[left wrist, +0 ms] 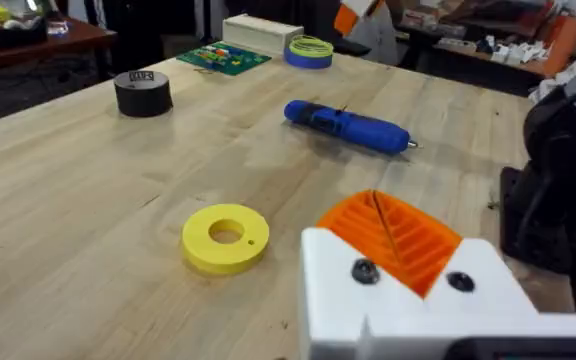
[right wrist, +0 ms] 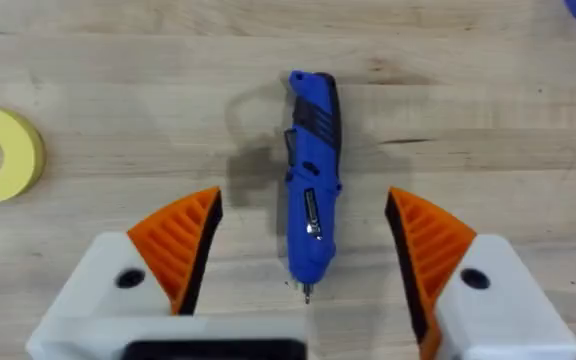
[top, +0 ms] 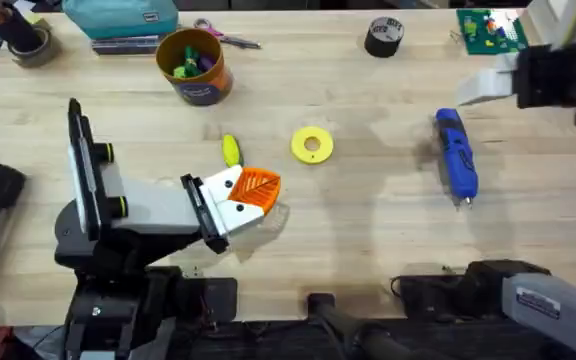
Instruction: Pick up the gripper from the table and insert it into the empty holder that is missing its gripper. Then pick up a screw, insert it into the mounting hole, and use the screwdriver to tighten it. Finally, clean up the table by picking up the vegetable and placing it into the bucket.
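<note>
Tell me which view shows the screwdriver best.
Right wrist: the screwdriver lies whole and close between the open fingers, metal tip visible. Overhead shows it small; left wrist shows it far off, side-on.

left gripper (top: pixel 256 195) closed, low over table; right gripper (right wrist: pixel 303 250) spread wide.

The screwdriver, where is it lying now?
The screwdriver lies flat on the table's right side in the overhead view, right of the yellow ring. In the right wrist view it lies between the open right gripper fingers.

overhead looking down on table (top: pixel 368 240), wrist views low and near, all sharing screwdriver (top: pixel 457 155)
</note>
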